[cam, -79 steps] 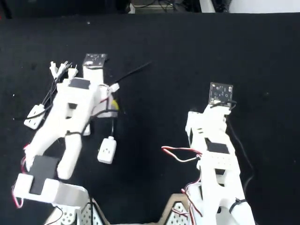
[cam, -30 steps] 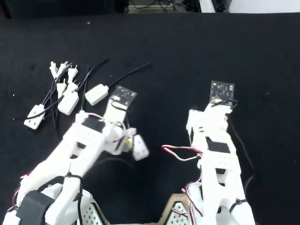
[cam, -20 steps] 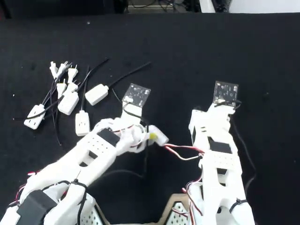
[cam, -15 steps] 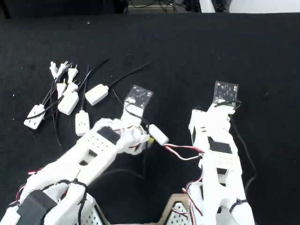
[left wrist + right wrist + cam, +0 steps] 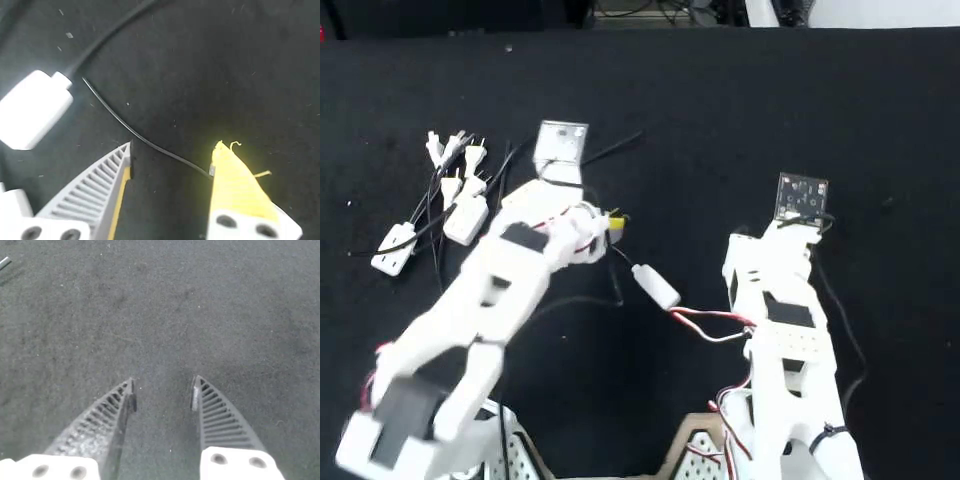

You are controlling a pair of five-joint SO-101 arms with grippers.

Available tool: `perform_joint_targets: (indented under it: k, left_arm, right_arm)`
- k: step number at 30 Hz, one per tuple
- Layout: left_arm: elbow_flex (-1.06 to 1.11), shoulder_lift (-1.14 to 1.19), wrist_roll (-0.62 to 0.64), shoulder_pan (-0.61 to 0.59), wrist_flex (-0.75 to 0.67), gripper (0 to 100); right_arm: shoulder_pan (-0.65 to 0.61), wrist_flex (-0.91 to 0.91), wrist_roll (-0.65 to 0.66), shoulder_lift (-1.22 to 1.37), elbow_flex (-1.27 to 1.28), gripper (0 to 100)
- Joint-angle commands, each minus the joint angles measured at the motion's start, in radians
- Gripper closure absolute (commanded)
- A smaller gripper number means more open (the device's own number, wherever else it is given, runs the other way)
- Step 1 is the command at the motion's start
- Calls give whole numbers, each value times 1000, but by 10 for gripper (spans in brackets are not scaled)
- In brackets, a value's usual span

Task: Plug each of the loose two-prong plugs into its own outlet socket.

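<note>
A white outlet socket [image 5: 655,285] with a black cable lies loose on the black mat between the two arms. My left gripper [image 5: 172,155] is open, one finger taped yellow, and only a thin black wire [image 5: 145,142] runs across the gap. A white socket block [image 5: 32,110] with its cable lies off to one side of it. From above, the left gripper [image 5: 608,228] hovers up and left of the loose socket, apart from it. Several two-prong plugs [image 5: 455,155] and more sockets [image 5: 465,215] are tangled at the far left. My right gripper [image 5: 162,387] is open over bare mat.
The right arm [image 5: 780,300] stands right of centre, with red and white wires [image 5: 705,325] looping off it near the loose socket. Another socket [image 5: 392,250] marks the left end of the tangle. The black mat [image 5: 740,100] stretches open across the back and right.
My left gripper carried a socket from the left pile to the middle, let it go there, and has swung back up and to the left. The right arm has stayed put.
</note>
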Motion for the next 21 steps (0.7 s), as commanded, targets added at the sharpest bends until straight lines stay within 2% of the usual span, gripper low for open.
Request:
perform_joint_targets:
  k: [1, 7, 14, 17, 21]
  left_arm:
    - [-182, 265, 18, -12, 11, 740]
    - [-344, 321, 94, -54, 308, 741]
    - [-344, 180, 89, -116, 443, 741]
    - [-326, 112, 2, -173, 486, 741]
    - [-206, 58, -35, -263, 470, 741]
  right_arm:
    - [15, -17, 3, -27, -54, 828]
    - [14, -17, 3, -30, -54, 828]
    - [14, -12, 2, -31, -54, 828]
    - [-3, 95, 3, -36, -99, 826]
    - [-149, 394, 9, -82, -236, 825]
